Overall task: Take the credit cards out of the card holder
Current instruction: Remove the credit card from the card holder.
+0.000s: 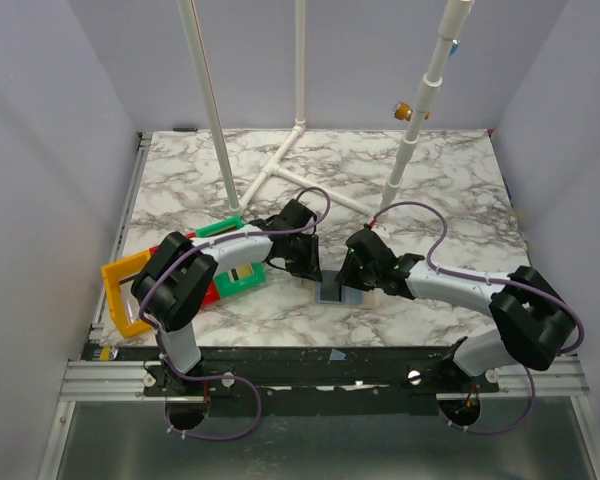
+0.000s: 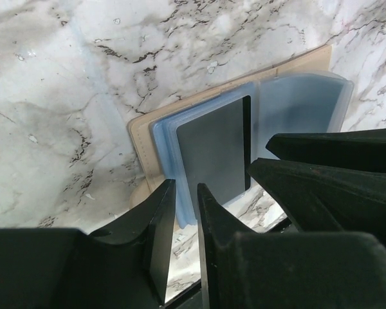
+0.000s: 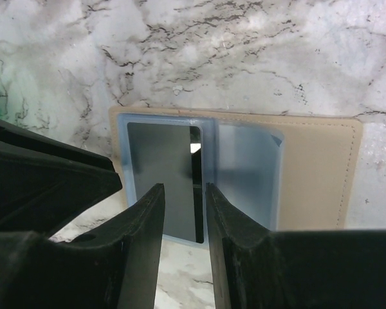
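Beige card holder (image 1: 338, 292) lies open on the marble surface (image 1: 430, 180), credit cards (image 3: 164, 167) inside its sleeves. Left end effector (image 2: 185, 193) at its 10 o'clock and right end effector (image 3: 183, 193) at 2 o'clock, both slightly parted, grip nothing. Extraction seems unstarted; next, pinch one card's exposed edge.

Nothing can be read in any view: no text, label, brand, number or sign. The card holder (image 3: 321, 174) on the table shows plain beige, and the card (image 3: 161, 170) in its left clear sleeve shows only a flat dark face; any print there is too blurred to tell.
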You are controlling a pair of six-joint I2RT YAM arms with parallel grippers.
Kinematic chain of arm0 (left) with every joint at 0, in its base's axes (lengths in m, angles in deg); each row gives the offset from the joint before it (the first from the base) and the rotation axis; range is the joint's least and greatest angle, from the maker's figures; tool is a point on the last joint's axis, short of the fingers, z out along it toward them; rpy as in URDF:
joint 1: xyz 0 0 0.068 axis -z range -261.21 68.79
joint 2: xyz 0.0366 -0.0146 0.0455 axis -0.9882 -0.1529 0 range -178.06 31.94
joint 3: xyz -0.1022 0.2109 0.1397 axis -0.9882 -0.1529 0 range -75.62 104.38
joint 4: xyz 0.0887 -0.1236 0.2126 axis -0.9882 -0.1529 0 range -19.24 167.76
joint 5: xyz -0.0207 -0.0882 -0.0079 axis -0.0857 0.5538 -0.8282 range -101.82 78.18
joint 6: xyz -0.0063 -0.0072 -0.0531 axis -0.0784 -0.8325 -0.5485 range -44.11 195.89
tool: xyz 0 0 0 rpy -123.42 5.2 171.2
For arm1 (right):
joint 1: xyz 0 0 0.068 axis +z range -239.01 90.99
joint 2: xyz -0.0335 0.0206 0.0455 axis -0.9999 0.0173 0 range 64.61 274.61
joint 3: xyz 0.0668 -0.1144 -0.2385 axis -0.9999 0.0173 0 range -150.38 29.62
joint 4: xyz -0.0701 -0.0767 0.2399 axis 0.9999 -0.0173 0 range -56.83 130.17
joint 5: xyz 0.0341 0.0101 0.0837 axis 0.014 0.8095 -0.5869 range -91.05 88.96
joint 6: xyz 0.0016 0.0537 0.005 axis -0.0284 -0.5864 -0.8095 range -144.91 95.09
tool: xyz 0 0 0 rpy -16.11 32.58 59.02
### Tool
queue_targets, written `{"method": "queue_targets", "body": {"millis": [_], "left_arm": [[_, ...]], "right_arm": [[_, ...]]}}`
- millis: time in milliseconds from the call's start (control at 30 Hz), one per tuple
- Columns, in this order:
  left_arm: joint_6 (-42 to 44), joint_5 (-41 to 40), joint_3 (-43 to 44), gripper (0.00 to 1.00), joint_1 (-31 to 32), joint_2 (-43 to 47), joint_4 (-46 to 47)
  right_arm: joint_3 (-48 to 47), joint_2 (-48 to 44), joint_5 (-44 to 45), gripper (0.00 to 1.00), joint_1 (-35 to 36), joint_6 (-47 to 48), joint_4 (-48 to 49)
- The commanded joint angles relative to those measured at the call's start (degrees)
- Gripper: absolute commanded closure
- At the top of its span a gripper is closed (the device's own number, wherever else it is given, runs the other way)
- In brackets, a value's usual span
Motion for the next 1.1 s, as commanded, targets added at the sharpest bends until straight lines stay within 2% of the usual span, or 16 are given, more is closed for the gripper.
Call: {"method": "queue_targets", "body": {"millis": [0, 600, 900, 1067], "left_arm": [[0.56, 0.82, 0.03, 0.80, 0.68, -1.30, 1.04], [0.07, -0.55, 2.04, 0.96, 2.35, -4.82, -0.04], [-0.06, -2.95, 2.94, 1.00, 2.68, -5.96, -2.08], [-0.06, -3.40, 3.21, 1.00, 2.66, -6.55, -2.61]], "right_arm": [[1.67, 0.74, -1.06, 0.64, -0.57, -0.28, 1.64], [3.98, 0.41, -1.85, 0.65, -1.02, -0.89, 3.21], [4.98, -0.09, -2.04, 0.65, -1.49, -1.37, 3.71], [7.43, -0.91, -4.91, 0.70, -2.93, -1.83, 6.83]]}}
